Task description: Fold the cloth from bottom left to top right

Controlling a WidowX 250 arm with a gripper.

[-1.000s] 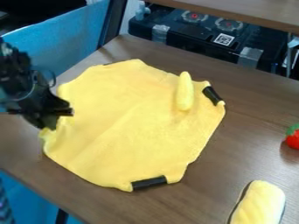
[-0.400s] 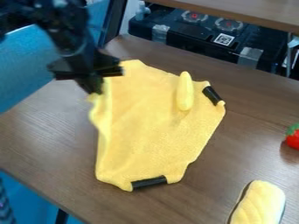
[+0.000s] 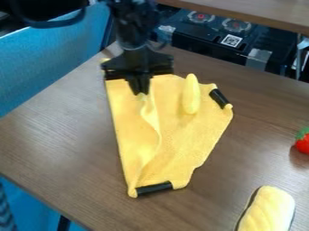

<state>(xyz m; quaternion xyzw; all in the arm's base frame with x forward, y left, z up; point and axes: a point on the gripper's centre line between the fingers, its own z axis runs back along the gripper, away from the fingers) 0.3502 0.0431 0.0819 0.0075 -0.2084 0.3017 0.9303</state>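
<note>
Landmark: yellow oblong piece (image 3: pixel 190 94), lying on the cloth near its upper right.

- Yellow cloth (image 3: pixel 181 140) is spreading under and below the oblong piece, part-folded; a raised flap is running down on the piece's left, its free edge curling.
- Black gripper (image 3: pixel 140 89) is hanging just left of the oblong piece, fingers closing on a pinch of the flap's upper end.
- One black strip (image 3: pixel 219 98) is sitting close by the piece's right side; another black strip (image 3: pixel 154 188) is lying well below it, at the cloth's bottom edge.
- Red item with green top (image 3: pixel 303 143) is resting well right of the piece, on the table (image 3: pixel 54 135).

Handling, as judged: cloth is looking light, soft, limp, not fragile; likely trailing and creasing rather than holding shape. The pinched corner is seeming the right hold; mid-flap would be bunching. The fold is looking about half made. Next: carrying the corner up over the oblong piece, low and slow, risking nudging or covering it.
</note>
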